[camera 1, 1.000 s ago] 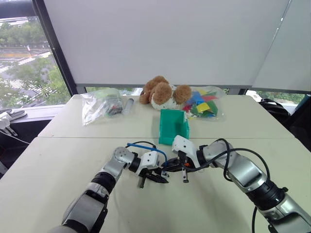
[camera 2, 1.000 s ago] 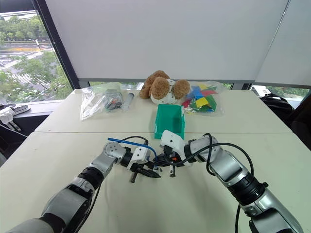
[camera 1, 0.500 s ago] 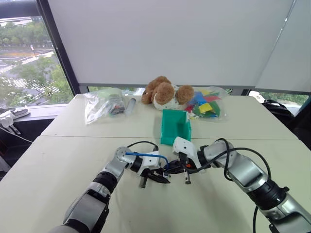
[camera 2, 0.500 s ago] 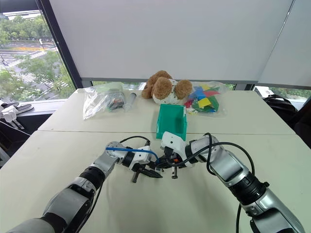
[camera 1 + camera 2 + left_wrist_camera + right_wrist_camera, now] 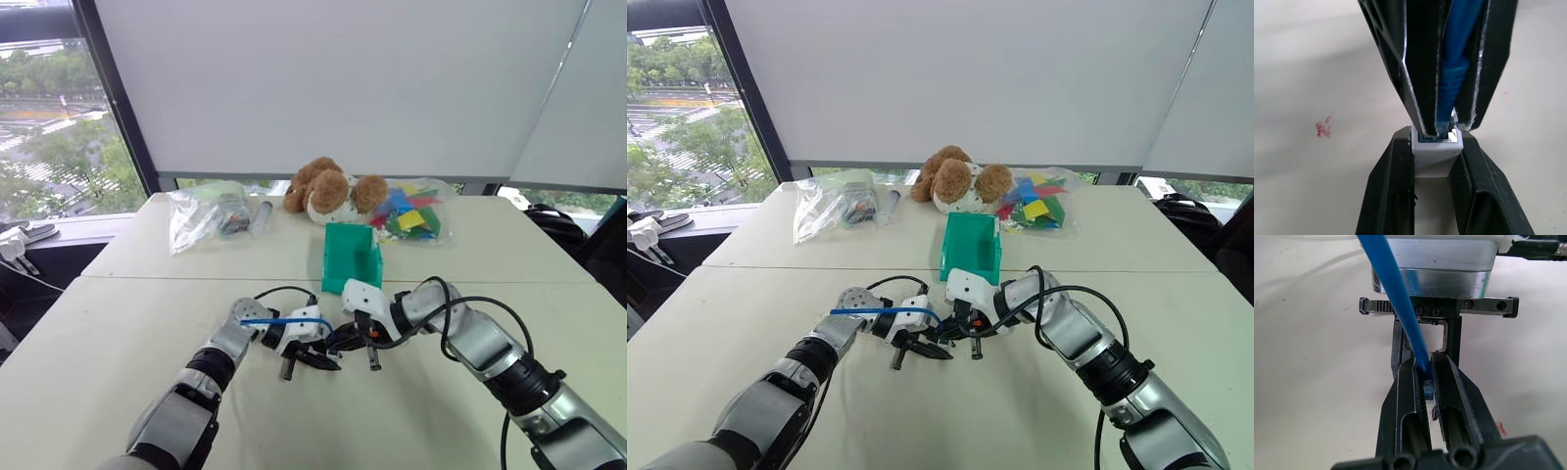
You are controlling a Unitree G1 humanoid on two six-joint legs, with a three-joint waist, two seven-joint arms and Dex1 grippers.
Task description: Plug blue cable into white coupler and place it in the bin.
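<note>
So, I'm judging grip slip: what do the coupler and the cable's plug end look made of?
The white coupler looks like hard moulded plastic: smooth, matte, crisp square edges. The blue cable near its plug looks like a soft rubbery or vinyl sleeve, slightly glossy with rounded ridges, though that is a guess from looks alone.
</note>
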